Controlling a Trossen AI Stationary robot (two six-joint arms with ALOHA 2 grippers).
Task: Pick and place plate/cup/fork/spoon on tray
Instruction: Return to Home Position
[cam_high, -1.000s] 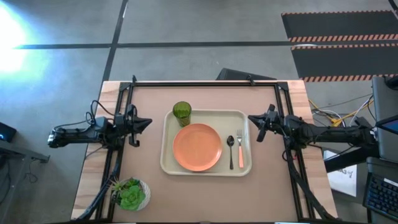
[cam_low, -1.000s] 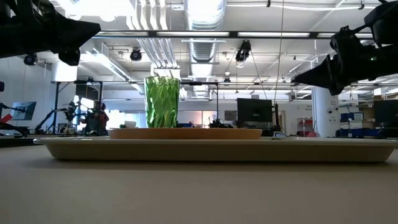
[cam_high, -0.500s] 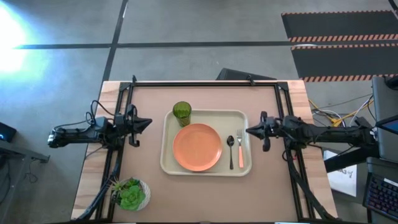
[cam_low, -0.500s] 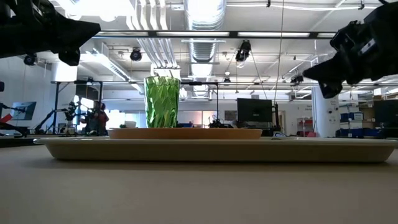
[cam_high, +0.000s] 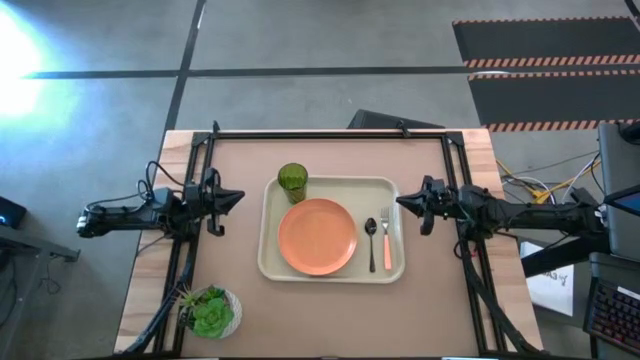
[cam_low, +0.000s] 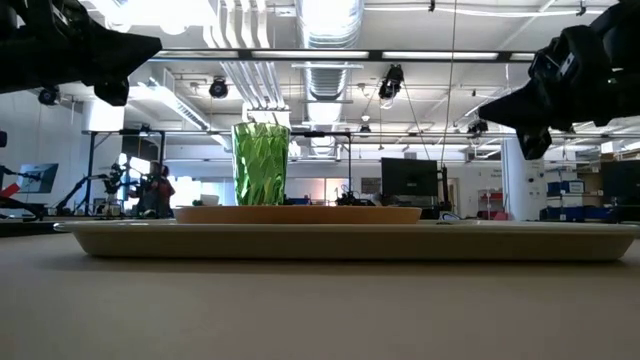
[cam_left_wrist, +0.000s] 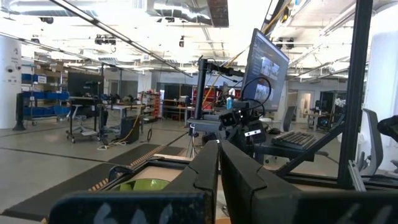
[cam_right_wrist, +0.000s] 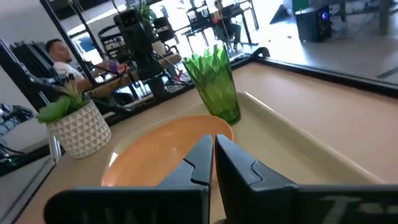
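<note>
— Jaws on both arms are seen pressed together, with nothing held between them. The left gripper (cam_high: 237, 196) hangs at the left of the high view, apart from the tray (cam_high: 272, 258); the right gripper (cam_high: 402, 204) hangs right of centre, just off the tray's right rim.

— And where is the tableware found?

— Everything is seen on the tray, which fills the middle of the high view. The plate (cam_high: 317, 236) lies flat at the tray's centre. The cup (cam_high: 292, 182) stands upright at the tray's upper left corner, just above the plate. The spoon (cam_high: 371, 240) and the fork (cam_high: 386, 238) lie side by side at the right of the plate, handles toward the bottom of the frame.

— Which step is judged to be in hand, then?

— The placing looks finished; no piece is left on the table (cam_high: 440, 310). Only a potted plant (cam_high: 210, 311) is seen at the lower left, and that is no part of the task. The step is judged to be the closing one, with both arms clear of the load.

— What is called for next?

— Little more than a retreat, it would seem: the right gripper would be drawn back from the rim without the fork being brushed, and both arms parked. Should a piece be judged crooked, it could be straightened first.
</note>
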